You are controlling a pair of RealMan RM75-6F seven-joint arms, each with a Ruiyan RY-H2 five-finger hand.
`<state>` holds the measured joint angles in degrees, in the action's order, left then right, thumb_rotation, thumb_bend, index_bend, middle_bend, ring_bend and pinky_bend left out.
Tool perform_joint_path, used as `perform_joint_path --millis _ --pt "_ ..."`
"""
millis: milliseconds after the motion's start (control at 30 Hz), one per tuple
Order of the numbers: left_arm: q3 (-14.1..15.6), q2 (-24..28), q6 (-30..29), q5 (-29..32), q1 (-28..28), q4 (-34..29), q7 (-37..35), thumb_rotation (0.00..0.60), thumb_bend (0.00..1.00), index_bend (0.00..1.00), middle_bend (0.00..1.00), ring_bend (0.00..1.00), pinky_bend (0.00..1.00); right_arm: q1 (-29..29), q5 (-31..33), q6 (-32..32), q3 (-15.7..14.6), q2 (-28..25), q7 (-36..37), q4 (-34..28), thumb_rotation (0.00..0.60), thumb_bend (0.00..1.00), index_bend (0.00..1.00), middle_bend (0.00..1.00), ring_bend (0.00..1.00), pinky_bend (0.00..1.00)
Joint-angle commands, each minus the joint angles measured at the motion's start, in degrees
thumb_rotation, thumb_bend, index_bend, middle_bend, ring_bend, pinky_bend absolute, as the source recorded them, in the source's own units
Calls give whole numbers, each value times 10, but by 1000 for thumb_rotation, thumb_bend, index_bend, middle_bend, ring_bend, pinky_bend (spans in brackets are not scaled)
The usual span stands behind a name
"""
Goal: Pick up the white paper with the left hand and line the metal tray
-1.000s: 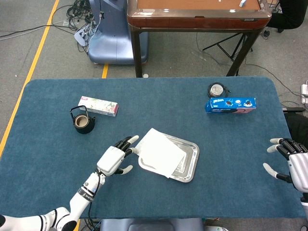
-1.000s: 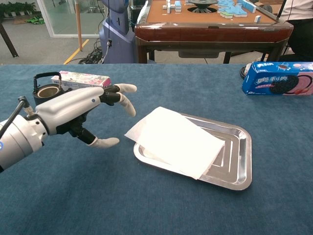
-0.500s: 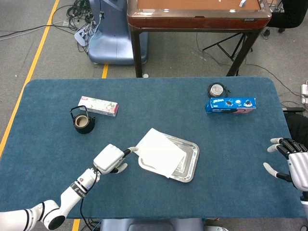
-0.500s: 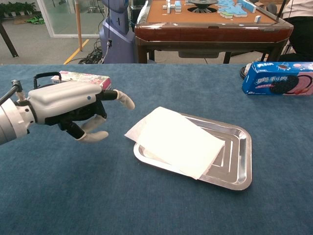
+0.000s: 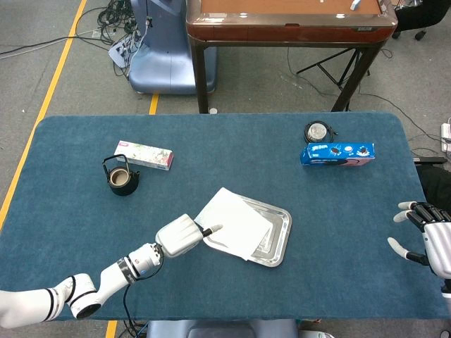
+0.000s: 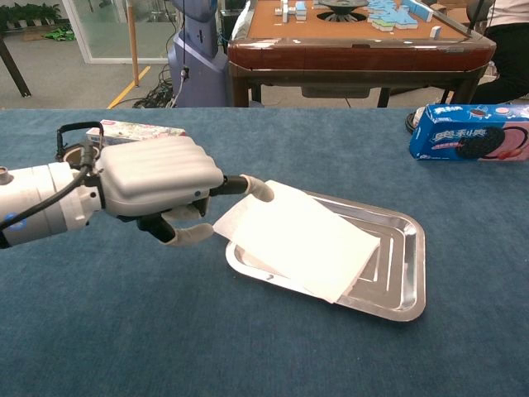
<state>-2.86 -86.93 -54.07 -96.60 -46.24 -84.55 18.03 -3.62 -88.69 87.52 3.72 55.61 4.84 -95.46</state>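
Head view. The left hand (image 5: pixel 182 236) is lying low over the blue worktop (image 5: pixel 84 204), one finger reaching onto the near corner of the white paper (image 5: pixel 232 222) and the rest curled in; whether it is actually gripping the sheet cannot be told from here. The paper is lying skewed across the metal tray (image 5: pixel 276 239) just beyond the fingers, its left corner hanging out past the tray's rim. A small black kettle (image 5: pixel 121 179) and a flowered box (image 5: pixel 144 155) are sitting well apart from the hand, up and to its left. The right hand (image 5: pixel 426 236) is hovering at the worktop's right edge, fingers spread and holding nothing. A blue biscuit box (image 5: pixel 338 153) and a round dark tin (image 5: pixel 318 131) are lying far ahead of it.

Chest view. The left hand (image 6: pixel 161 186) is showing its back, an extended finger (image 6: pixel 248 187) touching the upper edge of the paper (image 6: pixel 297 236) and the thumb sitting below the sheet's corner; contact there is unclear. The tray (image 6: pixel 405 269) is showing bare metal on the side far from the hand. The biscuit box (image 6: pixel 471 132) is standing at far right.
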Motion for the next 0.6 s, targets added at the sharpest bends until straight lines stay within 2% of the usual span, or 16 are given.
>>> perform_joint_path --millis 33,233,600 --pt "-3 -13 16 6 -12 8 20 600 488 163 1000 982 1000 0 1 0 0 -1 1 0 600 205 447 321 240 305" --pt "-11 -27 47 36 -27 7 52 600 527 204 1000 999 1000 2 4 1 1 -5 4 -2 600 204 447 321 240 305" --pt "-24 -52 105 119 -48 13 141 600 531 230 1000 1000 1000 7 8 7 4 -10 13 -2 600 205 447 321 240 305"
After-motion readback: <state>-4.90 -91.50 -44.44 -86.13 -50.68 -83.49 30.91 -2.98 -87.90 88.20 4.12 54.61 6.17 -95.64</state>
